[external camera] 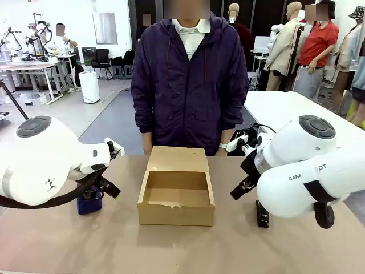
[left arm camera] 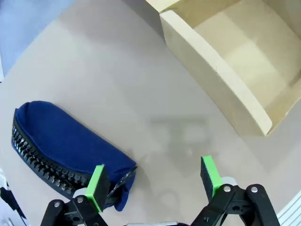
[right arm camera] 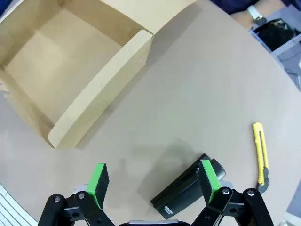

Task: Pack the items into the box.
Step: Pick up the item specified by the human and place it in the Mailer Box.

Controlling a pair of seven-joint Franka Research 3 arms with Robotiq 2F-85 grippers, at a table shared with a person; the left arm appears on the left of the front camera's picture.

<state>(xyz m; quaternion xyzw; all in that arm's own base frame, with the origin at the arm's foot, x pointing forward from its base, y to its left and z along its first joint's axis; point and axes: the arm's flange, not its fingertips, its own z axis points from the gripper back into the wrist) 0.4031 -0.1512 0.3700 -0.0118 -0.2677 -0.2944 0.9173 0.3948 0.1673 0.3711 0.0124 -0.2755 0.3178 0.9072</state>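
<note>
Open workshop, other benches far behind. A person (external camera: pixel 188 85) is standing at the far side of the tan bench (external camera: pixel 182 248), not reaching in. The box (external camera: pixel 177 214) is sitting mid-bench with its flap lying back toward the person and nothing inside. By my reading, packing is not yet begun; I am taking this as the approach to the first pick.

My left end effector (left arm camera: pixel 154 181) is hanging spread wide over bare bench, holding nothing. The pouch (left arm camera: pixel 66 146) is lying flat off to one side of it, well apart from the box. The pouch's near end is showing right at one pad (left arm camera: pixel 98 186); I cannot tell whether pad and cloth are touching.

My right end effector (right arm camera: pixel 153 179) is hanging spread and empty on the box's other side. A black case (right arm camera: pixel 183 190) is lying below it near one pad. The yellow tool (right arm camera: pixel 260 153) is lying farther out, apart from both.

Next move, as I am judging it:
- **Left:** it needs to shift until the pouch sits between the pads across its narrow width, then lower and close. Soft cloth is likely to sag, so a grip near the middle seems best.
- **Right:** it needs to move out past the black case to the yellow tool. The tool is slim and flat on the bench, so it is calling for a low, exact pinch.
</note>
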